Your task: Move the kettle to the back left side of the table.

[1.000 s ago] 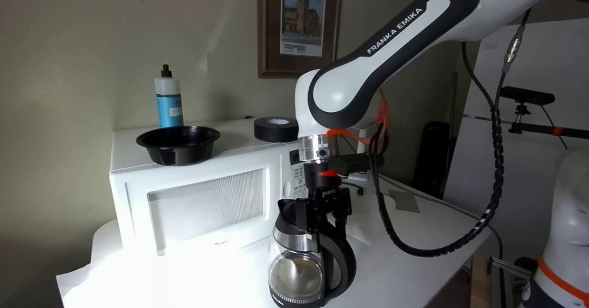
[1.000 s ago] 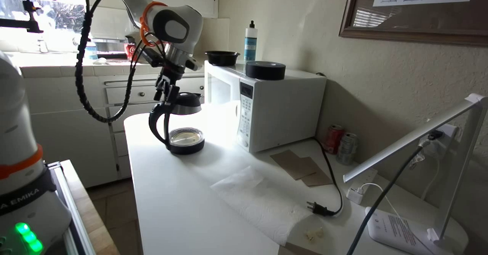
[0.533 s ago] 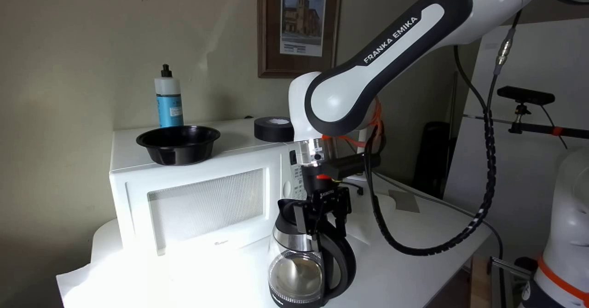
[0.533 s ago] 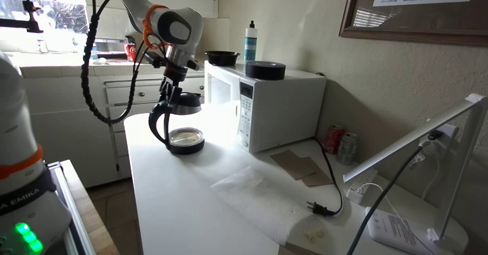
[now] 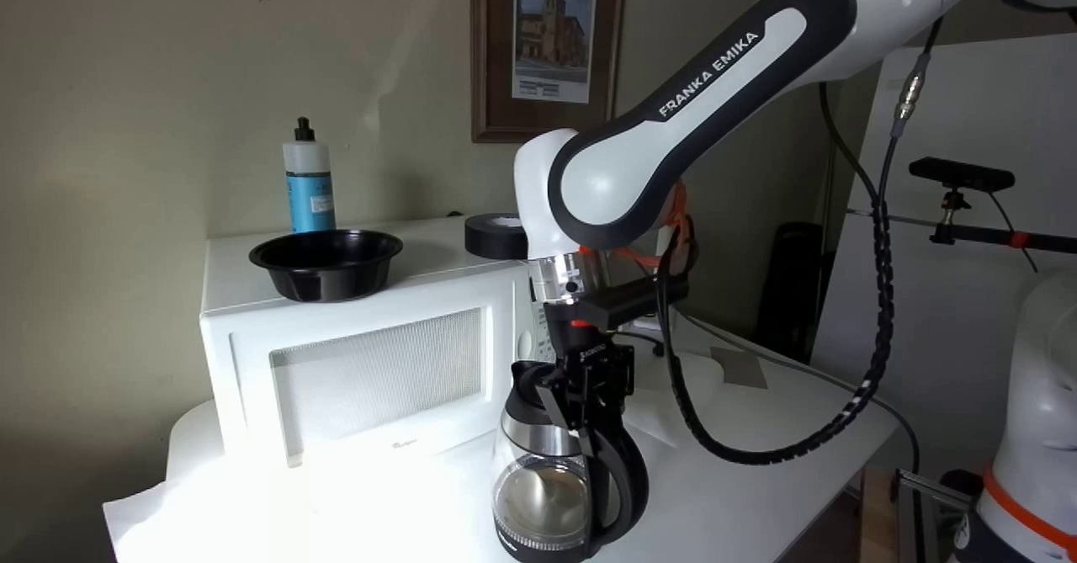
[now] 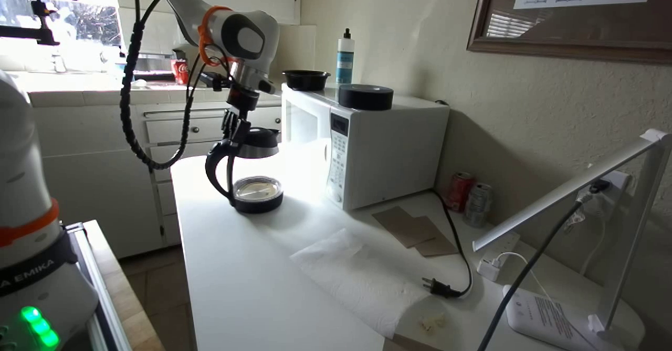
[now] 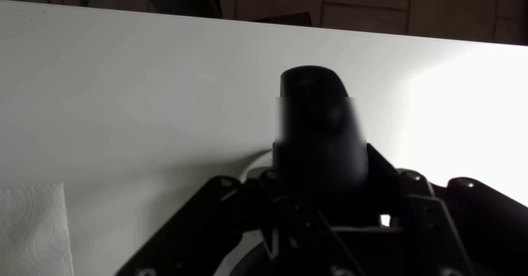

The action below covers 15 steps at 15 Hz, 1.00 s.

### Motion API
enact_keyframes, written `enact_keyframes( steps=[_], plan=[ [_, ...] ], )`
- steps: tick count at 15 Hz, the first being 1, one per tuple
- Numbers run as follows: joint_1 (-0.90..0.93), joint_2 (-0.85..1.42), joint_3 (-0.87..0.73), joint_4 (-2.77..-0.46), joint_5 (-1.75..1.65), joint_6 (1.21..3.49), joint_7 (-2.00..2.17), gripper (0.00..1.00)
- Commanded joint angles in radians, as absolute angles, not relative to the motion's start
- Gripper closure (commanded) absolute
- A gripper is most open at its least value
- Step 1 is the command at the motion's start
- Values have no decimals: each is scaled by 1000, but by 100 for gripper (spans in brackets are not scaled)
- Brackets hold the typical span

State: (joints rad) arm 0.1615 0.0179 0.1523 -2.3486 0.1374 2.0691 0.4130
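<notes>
The kettle [image 5: 543,496] stands upright on the white table [image 5: 698,487], its clear glass body topped by a metallic band and black lid. In an exterior view the kettle [image 6: 257,191] is near the table's far end, close to the microwave's front corner. Its black handle [image 7: 314,84] juts forward in the wrist view. My gripper [image 5: 596,428] points down onto the handle's top, with one finger on each side of it. Seen from the wrist, the gripper [image 7: 321,160] has drawn in against both flanks of the handle. Deep shadow hides the exact contact.
A white microwave [image 6: 391,157] sits beside the kettle, bearing a black bowl [image 5: 326,273], a roll of black tape [image 6: 366,97] and a soap bottle [image 5: 310,197]. A paper towel [image 6: 362,277], cardboard pieces [image 6: 399,225], a power plug [image 6: 441,288], cans [image 6: 459,191] and a lamp [image 6: 572,188] occupy the table.
The gripper's fingers have come together around the handle. The arm has shifted slightly left in an exterior view, and the kettle has been nudged a little.
</notes>
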Motion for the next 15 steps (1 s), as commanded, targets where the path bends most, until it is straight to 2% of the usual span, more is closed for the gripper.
enact_keyframes(
  steps=[1,15],
  plan=[
    [166,34,156,-2326,105,2043,446,80],
    [92,-287,113,-2559,225,2087,484,80]
  ],
)
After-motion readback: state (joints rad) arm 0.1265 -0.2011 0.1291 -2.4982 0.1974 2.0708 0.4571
